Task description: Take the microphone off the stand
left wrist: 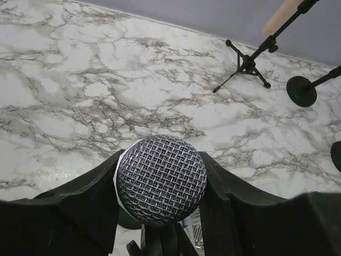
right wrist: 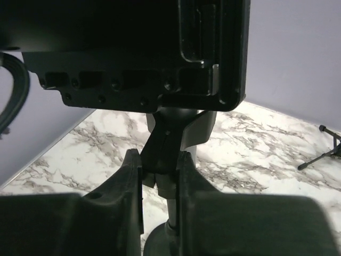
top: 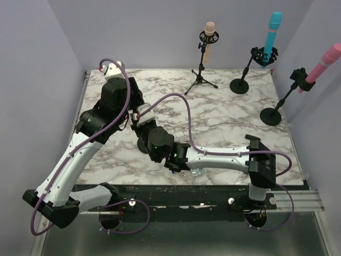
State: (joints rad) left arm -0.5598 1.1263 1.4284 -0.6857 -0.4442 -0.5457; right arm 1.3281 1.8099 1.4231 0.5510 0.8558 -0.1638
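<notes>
Left jaws clamp microphone [left wrist: 161,178], far stands [top: 201,79] well apart

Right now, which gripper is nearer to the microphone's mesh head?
Left. The left gripper has its fingers pressed against the mesh head on both sides. The right gripper is lower down, clamped on the stand beneath it.

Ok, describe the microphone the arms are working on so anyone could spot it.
On the marble table, look left of centre. The microphone sits between the jaws of the left gripper while the right gripper clamps its black stand. It alone has a silver mesh ball head; the peach microphone, blue microphone and pink microphone stand farther back.
</notes>
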